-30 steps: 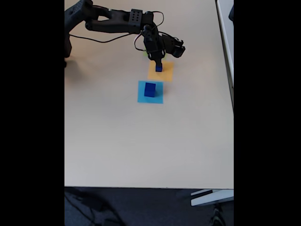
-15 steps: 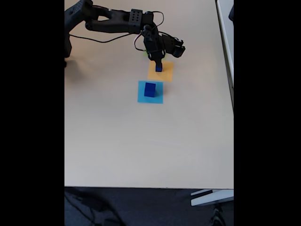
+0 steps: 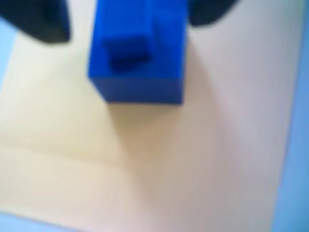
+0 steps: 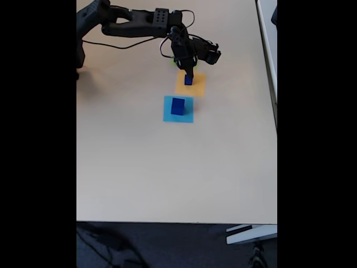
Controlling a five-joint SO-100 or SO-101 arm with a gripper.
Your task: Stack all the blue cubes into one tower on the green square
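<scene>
the blue cubes are split: a small one (image 4: 188,81) sits on top of a larger one on the orange square (image 4: 196,88), which shows pale in the wrist view, with the gripper (image 4: 187,71) right over it, and a bigger one (image 4: 178,105) rests on the light-blue square (image 4: 178,116), while a sliver of the green square (image 4: 172,62) peeks out behind the arm. in the wrist view the small cube (image 3: 137,53) stands between the two dark fingers (image 3: 41,19) with a clear gap on each side, and the jaws are opening to let go of it. my guess is the risk is knocking the stack as the gripper leaves.
</scene>
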